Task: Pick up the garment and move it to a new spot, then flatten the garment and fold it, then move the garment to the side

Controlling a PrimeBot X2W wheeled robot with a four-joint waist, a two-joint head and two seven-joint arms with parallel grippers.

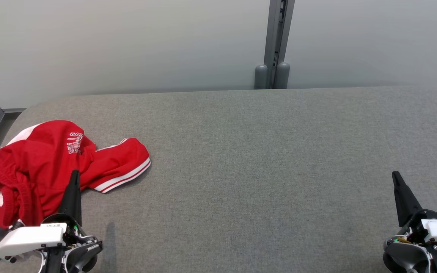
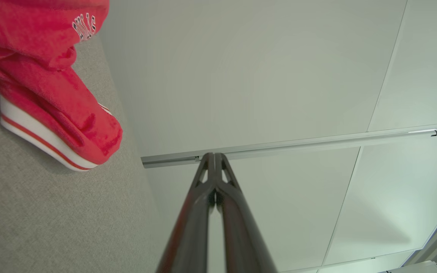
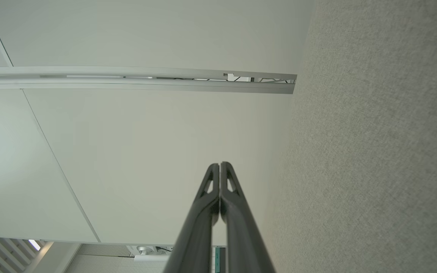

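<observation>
Softly crumpled, the red fleecy garment with white-striped hems lies on the grey woven counter. Both the left claw and the right claw taper to closed, empty points.

Grey fabric-covered table; pale panel wall behind; grey metal post against wall.

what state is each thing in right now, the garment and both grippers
red garment: crumpled in a heap at the left end of the grey surface, not flattened, not folded, not held
left gripper: shut, holding nothing, beside the heap
right gripper: shut, holding nothing, far from the garment
</observation>
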